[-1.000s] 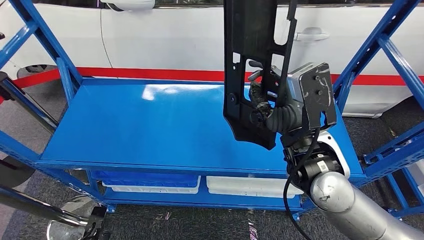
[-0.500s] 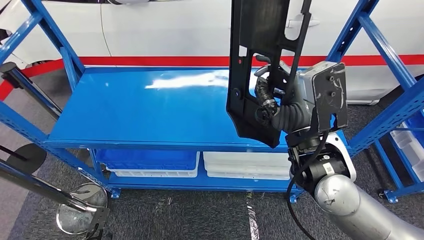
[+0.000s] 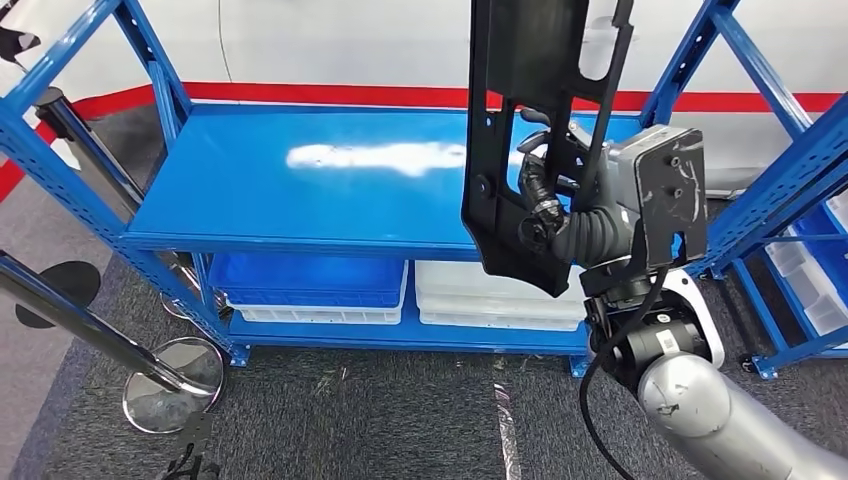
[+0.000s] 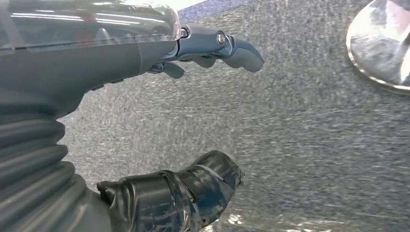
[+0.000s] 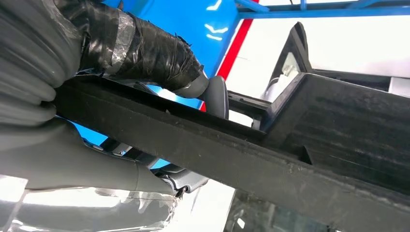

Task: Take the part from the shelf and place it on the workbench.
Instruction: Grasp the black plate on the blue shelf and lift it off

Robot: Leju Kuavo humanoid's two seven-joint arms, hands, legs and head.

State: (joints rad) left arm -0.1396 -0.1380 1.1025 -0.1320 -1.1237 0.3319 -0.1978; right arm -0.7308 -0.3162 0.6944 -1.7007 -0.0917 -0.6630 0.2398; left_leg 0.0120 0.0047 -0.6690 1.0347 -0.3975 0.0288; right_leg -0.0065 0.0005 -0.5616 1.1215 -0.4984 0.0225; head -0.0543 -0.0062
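Part (image 3: pixel 515 150), a long black plastic panel, stands upright in the right hand (image 3: pixel 545 205), off the blue shelf (image 3: pixel 300 195) in front of it. Held low, its tall top could swing or snag a shelf post. Right wrist view shows the thumb clamping its rib; left wrist view shows the left hand (image 4: pixel 145 121) open, empty, above carpet (image 4: pixel 300 145).

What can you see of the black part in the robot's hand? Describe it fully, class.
The black part is a long, flat panel of matt, plastic-looking material with cut-out openings, small holes and a thin side bar. It stands roughly upright, its top running out of the head view, lifted in front of the blue shelf. The right hand grips it through an opening.
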